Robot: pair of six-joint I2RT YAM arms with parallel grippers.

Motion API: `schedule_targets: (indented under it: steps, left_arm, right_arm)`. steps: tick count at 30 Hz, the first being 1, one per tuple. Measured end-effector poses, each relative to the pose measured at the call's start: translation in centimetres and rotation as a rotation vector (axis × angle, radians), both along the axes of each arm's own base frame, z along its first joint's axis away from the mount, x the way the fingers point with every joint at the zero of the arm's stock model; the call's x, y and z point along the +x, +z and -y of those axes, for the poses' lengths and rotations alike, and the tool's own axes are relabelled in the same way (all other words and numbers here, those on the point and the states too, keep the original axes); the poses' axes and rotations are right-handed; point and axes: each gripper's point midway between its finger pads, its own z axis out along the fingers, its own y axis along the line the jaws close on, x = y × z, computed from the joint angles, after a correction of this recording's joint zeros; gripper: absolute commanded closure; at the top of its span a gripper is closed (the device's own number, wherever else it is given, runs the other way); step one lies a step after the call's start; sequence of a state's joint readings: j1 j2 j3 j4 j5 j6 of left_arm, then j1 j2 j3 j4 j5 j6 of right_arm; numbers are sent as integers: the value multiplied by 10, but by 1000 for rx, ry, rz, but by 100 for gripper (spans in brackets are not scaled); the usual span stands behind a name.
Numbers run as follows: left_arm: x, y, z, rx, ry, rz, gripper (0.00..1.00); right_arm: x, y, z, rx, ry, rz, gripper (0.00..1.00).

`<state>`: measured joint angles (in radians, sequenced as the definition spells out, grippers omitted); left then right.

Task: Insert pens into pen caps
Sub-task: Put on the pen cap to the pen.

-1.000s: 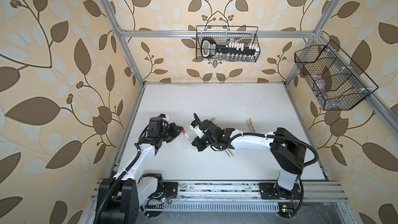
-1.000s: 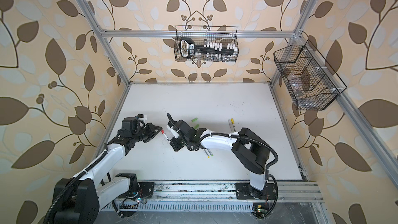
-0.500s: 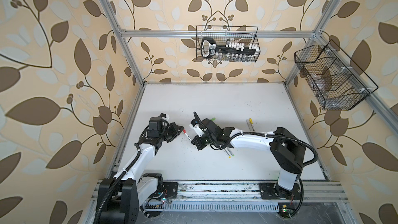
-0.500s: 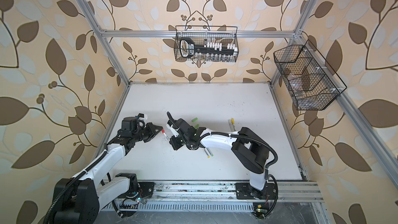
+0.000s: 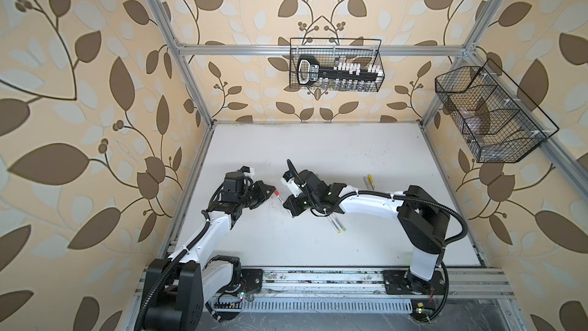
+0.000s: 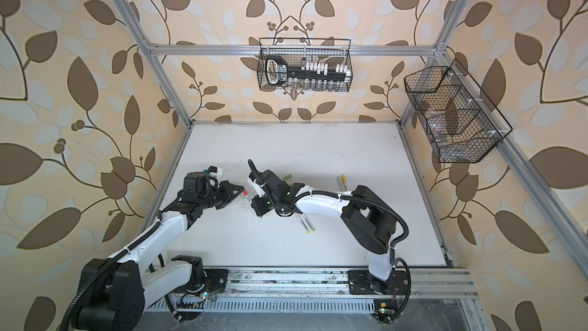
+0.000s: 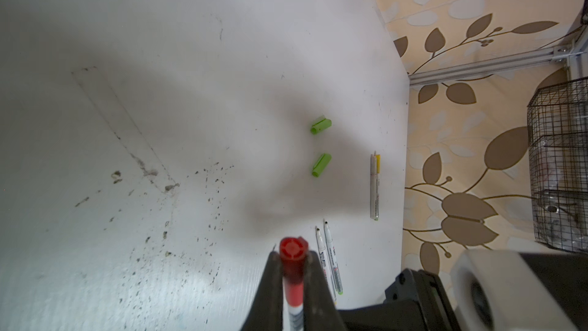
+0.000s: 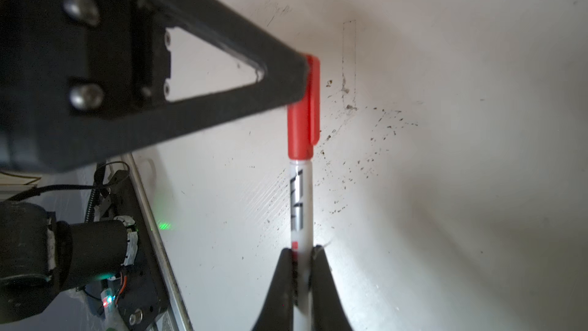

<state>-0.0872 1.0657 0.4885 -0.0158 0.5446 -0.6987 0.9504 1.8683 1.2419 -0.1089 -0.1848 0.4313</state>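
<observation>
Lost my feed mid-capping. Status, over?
Left fingers shut on red cap. Right fingers shut on pen, tip inside that cap. Nothing between them; two green caps, two bare pens lie aside on table.

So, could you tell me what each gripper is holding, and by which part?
Left gripper: the short red plastic cap, near its closed end. Right gripper: the slim white pen, on its barrel, away from the cap.

Above the table (image 5: 318,148), left of centre, a pen (image 8: 300,205) spans between the grippers, one end in the cap (image 8: 300,128) pinched by the left gripper (image 7: 293,254), the other clamped in the right gripper (image 8: 300,254). Behind the right arm (image 5: 366,200) lie a loose cap (image 7: 320,126) and a second loose cap (image 7: 321,164). In front of it lies a pair of pens (image 5: 335,222), side by side. Farther right lies a fourth pen (image 7: 374,192) with the last cap (image 7: 377,163) touching its side.
</observation>
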Motion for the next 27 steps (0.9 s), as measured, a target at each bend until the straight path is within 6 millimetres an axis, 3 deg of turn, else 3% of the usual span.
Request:
schedule_targets:
  steps: [5, 8, 13, 17, 24, 27]
  left_arm:
    - [-1, 4, 7, 53, -25, 45, 86]
    - [-3, 5, 9, 70, -34, 56, 80]
    - [-16, 1, 17, 70, -76, 18, 46]
    - [-19, 6, 13, 78, -57, 12, 26]
    - [-7, 46, 0, 86, 4, 108, 25]
    - [-4, 50, 1, 82, 2, 119, 28]
  right_arm:
    - [0, -2, 3, -12, -5, -11, 93]
    - [0, -2, 3, -13, -5, -10, 93]
    - [14, 11, -1, 30, -17, 30, 93]
    - [16, 13, -1, 34, -16, 38, 93]
    - [7, 18, 4, 45, 6, 55, 92]
    - [-1, 25, 1, 61, 35, 65, 93]
